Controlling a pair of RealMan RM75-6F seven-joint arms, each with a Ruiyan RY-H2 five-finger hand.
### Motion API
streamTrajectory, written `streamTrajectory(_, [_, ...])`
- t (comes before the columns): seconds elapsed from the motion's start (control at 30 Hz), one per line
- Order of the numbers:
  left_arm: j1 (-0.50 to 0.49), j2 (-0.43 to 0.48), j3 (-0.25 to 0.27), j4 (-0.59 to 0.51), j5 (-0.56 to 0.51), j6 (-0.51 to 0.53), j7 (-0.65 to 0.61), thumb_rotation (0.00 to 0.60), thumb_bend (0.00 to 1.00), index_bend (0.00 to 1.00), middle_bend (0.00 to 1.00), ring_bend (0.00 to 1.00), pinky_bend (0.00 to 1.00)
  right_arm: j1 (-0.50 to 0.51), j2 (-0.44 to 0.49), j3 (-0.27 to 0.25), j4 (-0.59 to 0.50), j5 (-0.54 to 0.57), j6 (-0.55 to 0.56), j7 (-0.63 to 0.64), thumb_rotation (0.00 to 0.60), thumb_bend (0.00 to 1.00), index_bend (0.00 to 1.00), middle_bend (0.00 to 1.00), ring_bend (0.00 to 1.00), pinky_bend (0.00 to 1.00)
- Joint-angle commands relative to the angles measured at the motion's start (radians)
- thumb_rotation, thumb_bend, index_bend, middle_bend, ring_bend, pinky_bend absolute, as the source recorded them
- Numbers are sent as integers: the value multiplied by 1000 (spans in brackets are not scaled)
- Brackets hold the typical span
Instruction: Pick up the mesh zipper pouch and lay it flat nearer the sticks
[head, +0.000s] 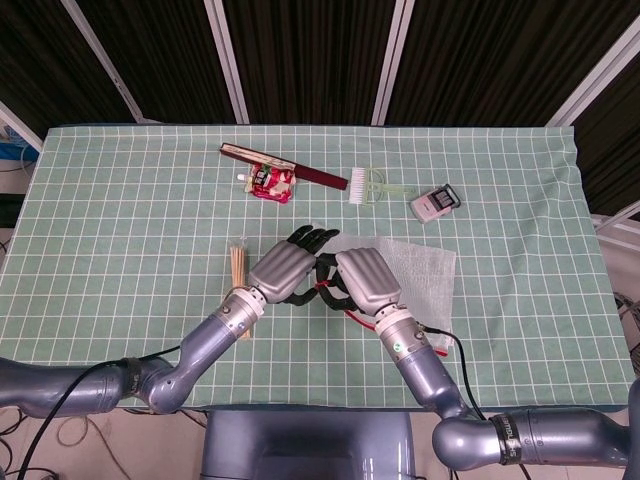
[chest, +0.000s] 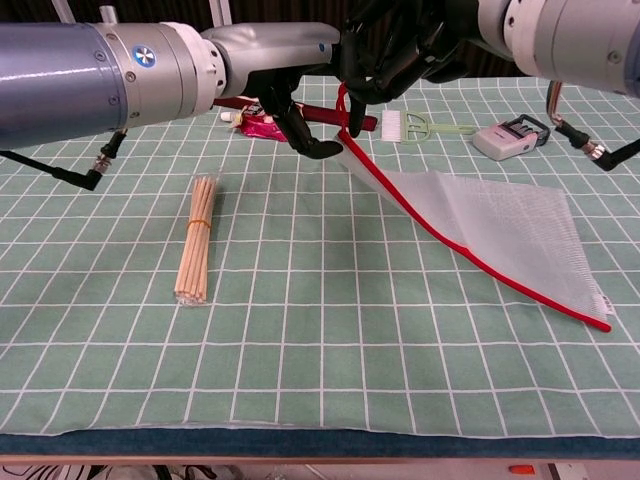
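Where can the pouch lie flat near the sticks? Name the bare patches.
Bare cloth lies just right of the sticks, up to the pouch, and along the near edge. The far strip is crowded: wrapper, brush, timer.

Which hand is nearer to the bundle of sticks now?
Left. The left hand hangs just to the right of the sticks, beside the pouch's raised corner. The right hand holds that corner of the mesh pouch, farther from the sticks.
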Motion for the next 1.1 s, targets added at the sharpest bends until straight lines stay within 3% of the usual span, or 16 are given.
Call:
streamTrajectory(0.03, [-4, -7, 3, 4, -5, 4, -1, 600, 357, 482, 1, 0, 0, 1, 2, -1, -3, -2, 3, 3, 600, 647, 691, 1000, 1000, 946])
streamTrajectory(0.77, [-13, -47, 7, 13, -3, 63, -18, 600, 431, 574, 34, 0, 0, -6, 31, -13, -18, -9, 21, 37, 600, 647, 699, 1000, 1000, 946])
streamTrajectory(1.1, [-6, -45, -32, -2, -20, 120, -31, 600, 434, 580, 34, 0, 0, -33, 63, -26, -36, -13, 37, 63, 600, 648, 712, 1000, 1000, 946])
